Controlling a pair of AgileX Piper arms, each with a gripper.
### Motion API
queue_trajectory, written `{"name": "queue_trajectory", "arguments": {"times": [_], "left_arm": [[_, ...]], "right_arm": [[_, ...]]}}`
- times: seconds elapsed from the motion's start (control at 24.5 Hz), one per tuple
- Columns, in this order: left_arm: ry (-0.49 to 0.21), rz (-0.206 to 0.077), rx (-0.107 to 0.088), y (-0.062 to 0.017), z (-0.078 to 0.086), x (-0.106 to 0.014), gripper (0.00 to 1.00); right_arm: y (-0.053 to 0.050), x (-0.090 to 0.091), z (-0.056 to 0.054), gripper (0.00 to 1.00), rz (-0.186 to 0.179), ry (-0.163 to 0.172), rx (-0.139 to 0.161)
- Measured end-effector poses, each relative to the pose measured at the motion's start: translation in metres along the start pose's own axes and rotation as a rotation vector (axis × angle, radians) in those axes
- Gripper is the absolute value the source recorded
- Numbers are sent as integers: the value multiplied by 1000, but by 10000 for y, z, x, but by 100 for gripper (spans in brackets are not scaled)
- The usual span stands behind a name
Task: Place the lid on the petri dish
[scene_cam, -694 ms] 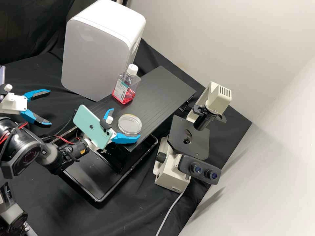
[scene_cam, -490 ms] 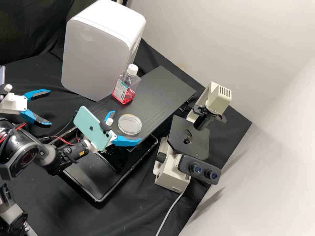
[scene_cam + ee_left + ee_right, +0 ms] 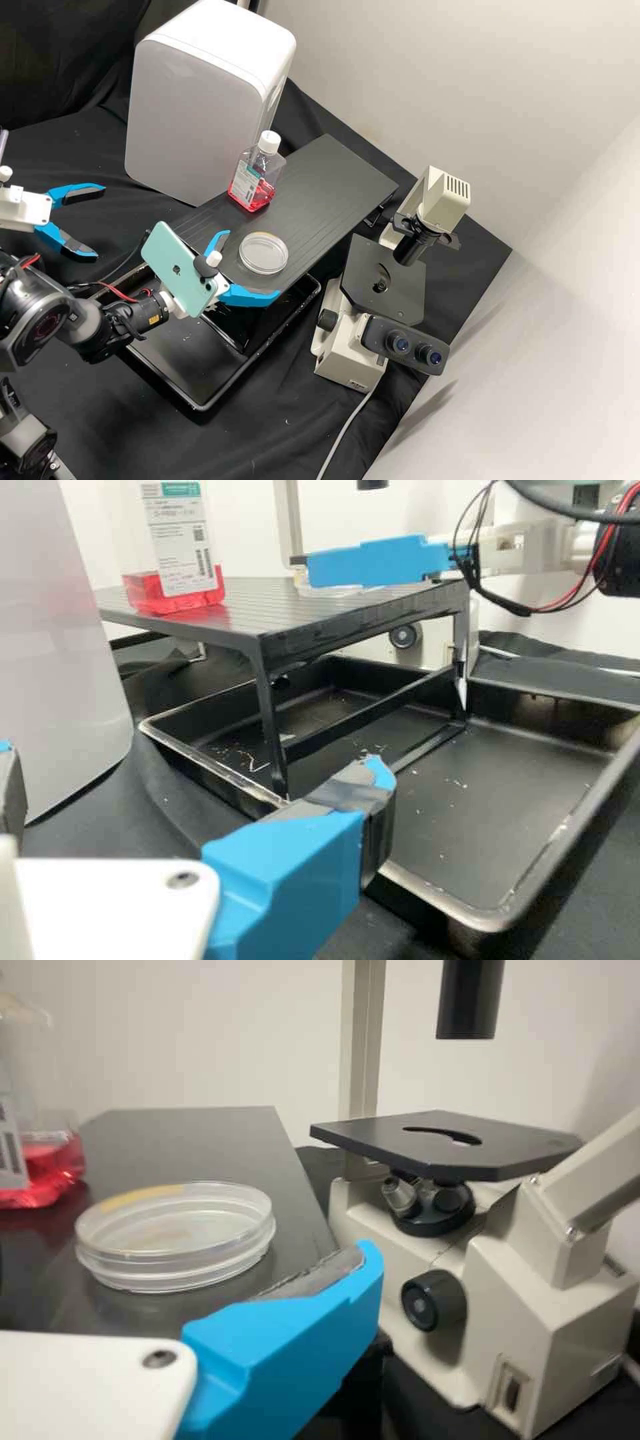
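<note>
R gripper [image 3: 235, 270]: jaws spread, nothing between them, located at the near corner of the raised black platform [image 3: 320, 187]. One blue finger [image 3: 380, 560] sits just above the platform top; the other lies along the platform's near edge. L gripper [image 3: 97, 222]: jaws spread, empty, well apart from the platform, over the black cloth off its near-left side. Petri dish [image 3: 263, 252]: rests on the platform top near the near edge, just beside the R gripper, not touched by it. Lid [image 3: 175, 1210]: clear, appears seated on the dish. Bottle [image 3: 257, 175] w/ red liquid and white cap: upright on the platform's left edge, apart from the dish. Black tray [image 3: 193, 360]: under the platform; the platform legs stand in it. White box [image 3: 200, 93]: just beyond the platform's left edge, near the bottle. Microscope [image 3: 387, 293]: on the cloth beside the platform's right side, off the platform.
</note>
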Motion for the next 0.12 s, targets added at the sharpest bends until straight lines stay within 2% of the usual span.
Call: {"name": "queue_trajectory", "arguments": {"times": [0.04, 0.12], "left_arm": [[-2, 0, 1, 0, 2, 0, 100], [-2, 0, 1, 0, 2, 0, 100]], "right_arm": [[3, -25, 4, 100, -2, 2, 21], [22, -66, -7, 100, -1, 13, 36]]}}
